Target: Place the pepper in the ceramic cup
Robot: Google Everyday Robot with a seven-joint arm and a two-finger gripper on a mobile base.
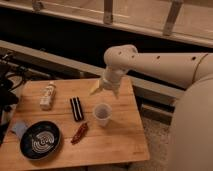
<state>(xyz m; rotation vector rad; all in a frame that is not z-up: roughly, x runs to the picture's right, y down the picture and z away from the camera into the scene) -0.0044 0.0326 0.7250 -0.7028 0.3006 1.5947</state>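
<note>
On the wooden counter (120, 145) the pepper (80, 132), judged light and soft, is best pinched mid-body; the gripper (106, 89) is held above the ceramic cup (102, 114), fingers (95, 88) spread, empty.

1. The pincer (104, 87) hangs above and behind the ceramic cup (102, 114), with air between them.
2. Left of the cup, the black bar (76, 108) and the pepper (80, 132) narrow the approach.
3. Right of the cup, bare worktop (122, 137) runs to the edge.
</note>
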